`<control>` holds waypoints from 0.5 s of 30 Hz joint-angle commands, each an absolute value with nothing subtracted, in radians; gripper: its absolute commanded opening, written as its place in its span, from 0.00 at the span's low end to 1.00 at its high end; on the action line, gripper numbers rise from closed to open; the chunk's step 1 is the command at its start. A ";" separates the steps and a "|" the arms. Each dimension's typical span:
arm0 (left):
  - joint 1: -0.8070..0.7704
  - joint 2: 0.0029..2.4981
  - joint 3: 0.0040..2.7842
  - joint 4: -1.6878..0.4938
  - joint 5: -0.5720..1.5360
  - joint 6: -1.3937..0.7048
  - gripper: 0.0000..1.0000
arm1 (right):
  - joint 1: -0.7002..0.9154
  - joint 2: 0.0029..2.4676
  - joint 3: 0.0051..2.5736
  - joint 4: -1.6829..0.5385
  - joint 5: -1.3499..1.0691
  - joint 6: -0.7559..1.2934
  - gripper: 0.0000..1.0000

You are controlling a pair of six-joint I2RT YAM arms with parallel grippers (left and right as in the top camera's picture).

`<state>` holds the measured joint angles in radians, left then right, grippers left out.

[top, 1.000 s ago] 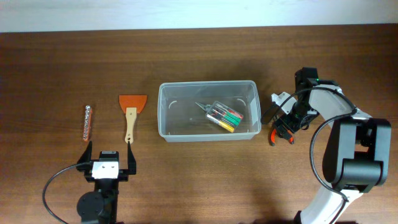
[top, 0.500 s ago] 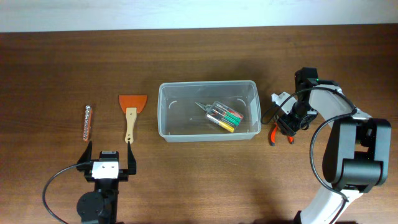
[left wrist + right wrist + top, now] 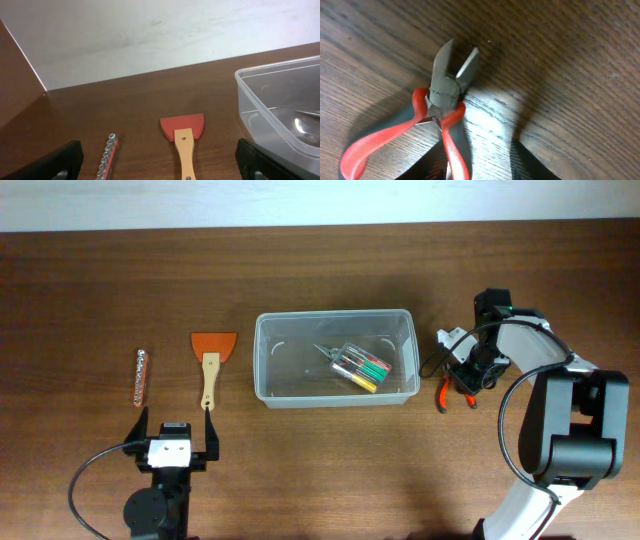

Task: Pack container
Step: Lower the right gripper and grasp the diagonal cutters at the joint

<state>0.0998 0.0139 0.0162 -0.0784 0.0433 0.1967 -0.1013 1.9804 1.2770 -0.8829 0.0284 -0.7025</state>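
Observation:
The clear container (image 3: 335, 314) stands mid-table with a pack of coloured screwdrivers (image 3: 360, 367) inside. Red-handled cutting pliers (image 3: 443, 393) lie on the wood to its right. My right gripper (image 3: 468, 380) is low over them. In the right wrist view the pliers (image 3: 442, 95) point away, and one red handle runs between the fingers (image 3: 525, 162) of my right gripper (image 3: 482, 162). That handle lies against the left finger, with a gap to the right one. My left gripper (image 3: 172, 430) stands open near the front edge, holding nothing, as the left wrist view (image 3: 160, 162) also shows.
A red scraper with a wooden handle (image 3: 211, 360) and a strip of sockets (image 3: 141, 376) lie left of the container. The left wrist view shows the scraper (image 3: 183, 135), the socket strip (image 3: 107, 155) and the container's far left corner (image 3: 270, 115). A pale wall runs behind the table.
The right jaws have narrowed around one pliers handle, and the pliers have shifted slightly on the table. The left arm has not moved.

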 commanded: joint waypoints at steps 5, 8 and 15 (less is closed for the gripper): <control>0.105 0.008 0.009 -0.078 0.036 0.188 0.99 | -0.091 2.004 1.251 -0.881 -0.007 -0.690 0.31; 0.105 0.008 0.009 -0.078 0.036 0.188 0.99 | -0.091 2.004 1.251 -0.881 -0.008 -0.690 0.28; 0.105 0.008 0.009 -0.078 0.036 0.188 0.99 | -0.091 2.004 1.251 -0.881 -0.018 -0.690 0.24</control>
<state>0.0998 0.0139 0.0162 -0.0784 0.0433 0.1967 -0.1009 1.9804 1.2770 -0.8810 0.0219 -0.6922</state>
